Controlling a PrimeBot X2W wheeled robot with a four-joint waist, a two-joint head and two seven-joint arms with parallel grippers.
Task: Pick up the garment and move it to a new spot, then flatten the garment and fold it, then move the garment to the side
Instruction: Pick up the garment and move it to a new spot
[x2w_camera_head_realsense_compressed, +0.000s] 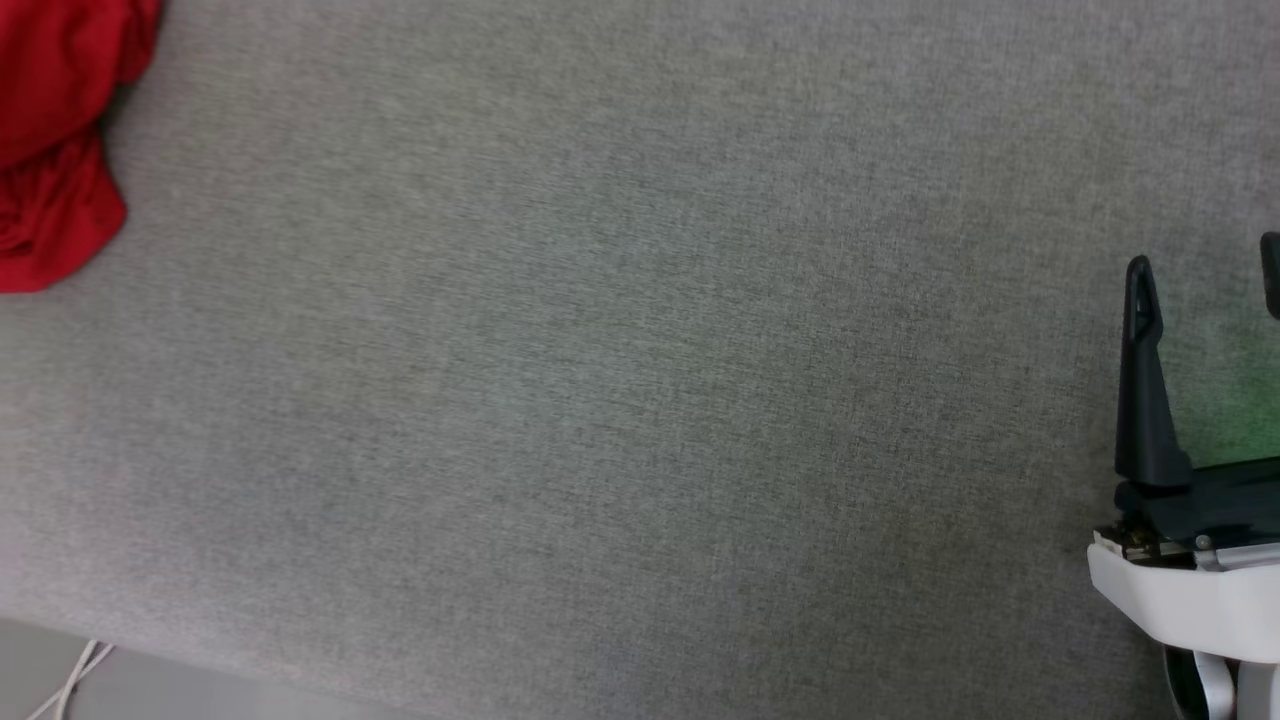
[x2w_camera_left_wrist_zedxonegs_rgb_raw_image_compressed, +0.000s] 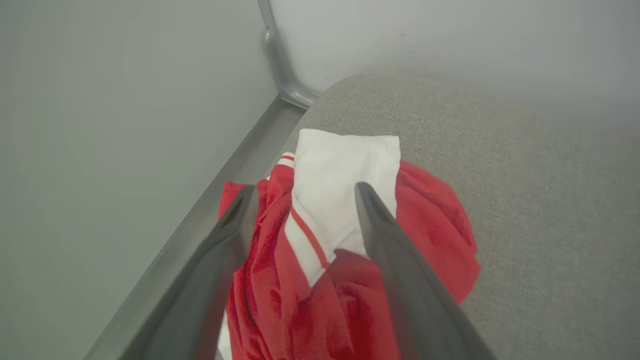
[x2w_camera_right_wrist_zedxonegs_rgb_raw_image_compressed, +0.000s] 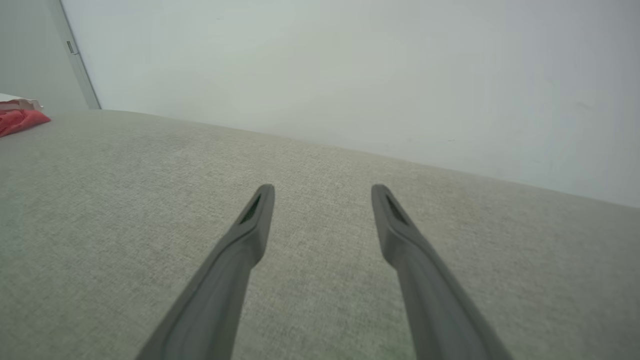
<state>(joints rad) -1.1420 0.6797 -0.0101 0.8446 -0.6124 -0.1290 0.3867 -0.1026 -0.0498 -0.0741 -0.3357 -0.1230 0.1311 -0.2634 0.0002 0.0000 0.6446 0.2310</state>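
The garment (x2w_camera_head_realsense_compressed: 55, 130) is a crumpled red heap at the far left of the grey fabric surface (x2w_camera_head_realsense_compressed: 640, 400), cut off by the head view's edge. In the left wrist view the garment (x2w_camera_left_wrist_zedxonegs_rgb_raw_image_compressed: 435, 215) lies bunched near the surface's corner, with a white sleeve (x2w_camera_left_wrist_zedxonegs_rgb_raw_image_compressed: 345, 170) and striped trim on top. My left gripper (x2w_camera_left_wrist_zedxonegs_rgb_raw_image_compressed: 305, 191) is open just over it, its fingers straddling the sleeve; whether they touch is unclear. My right gripper (x2w_camera_head_realsense_compressed: 1205, 255) stands open at the right side, nothing between its fingers. From there the garment (x2w_camera_right_wrist_zedxonegs_rgb_raw_image_compressed: 20, 120) shows far off to the left, and the right gripper (x2w_camera_right_wrist_zedxonegs_rgb_raw_image_compressed: 322, 190) hovers over bare fabric.
A pale wall (x2w_camera_right_wrist_zedxonegs_rgb_raw_image_compressed: 350, 65) runs along the far edge of the surface. A metal rail and corner post (x2w_camera_left_wrist_zedxonegs_rgb_raw_image_compressed: 280, 65) border the surface beside the garment. At the near left the surface ends, with a white cable (x2w_camera_head_realsense_compressed: 70, 685) on the floor below.
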